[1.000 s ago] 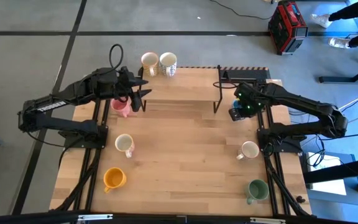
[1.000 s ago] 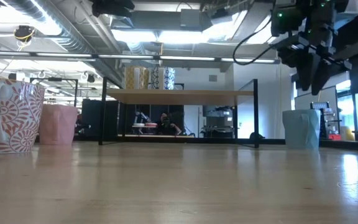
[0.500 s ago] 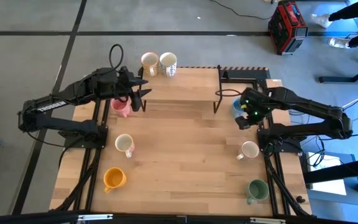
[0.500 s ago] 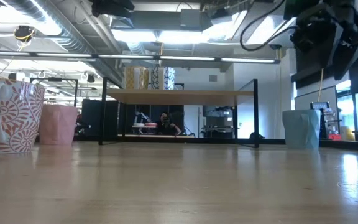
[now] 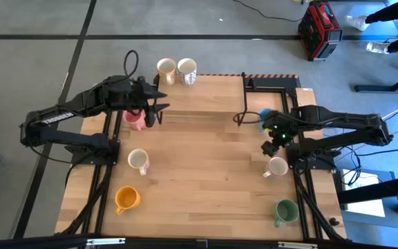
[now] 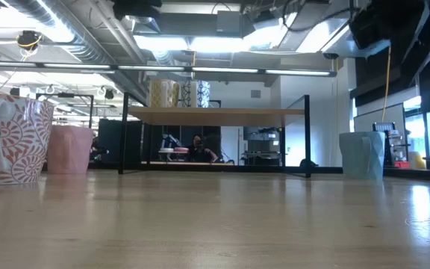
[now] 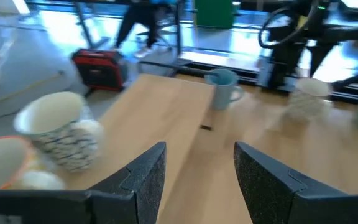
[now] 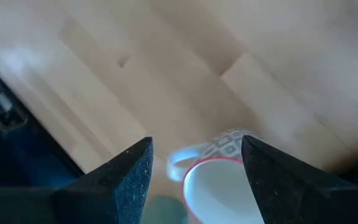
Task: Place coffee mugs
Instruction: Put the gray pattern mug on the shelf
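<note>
My left gripper [image 5: 162, 107] [image 7: 197, 163] is open and empty above the left end of the low wooden shelf [image 5: 202, 97], beside the pink mug [image 5: 135, 119]. Two patterned cream mugs [image 5: 166, 69] [image 5: 187, 70] stand upright on the shelf's far left part. My right gripper [image 5: 268, 146] [image 8: 194, 163] is open and empty, pointing down over the table between the light blue mug [image 5: 262, 115] and a white patterned mug [image 5: 277, 167] [image 8: 219, 180], both upright on the table. It touches neither.
Another white patterned mug [image 5: 139, 160], an orange mug [image 5: 126, 199] and a green mug [image 5: 285, 211] stand on the table's near half. The shelf's black legs [image 5: 241, 104] stand close to the blue mug. A red case [image 5: 318, 29] lies on the floor beyond.
My right gripper has gone from over the light blue mug toward the table's near edge, and now hangs just short of the white mug at the right. The blue mug has stayed in place and is still partly hidden from above.
</note>
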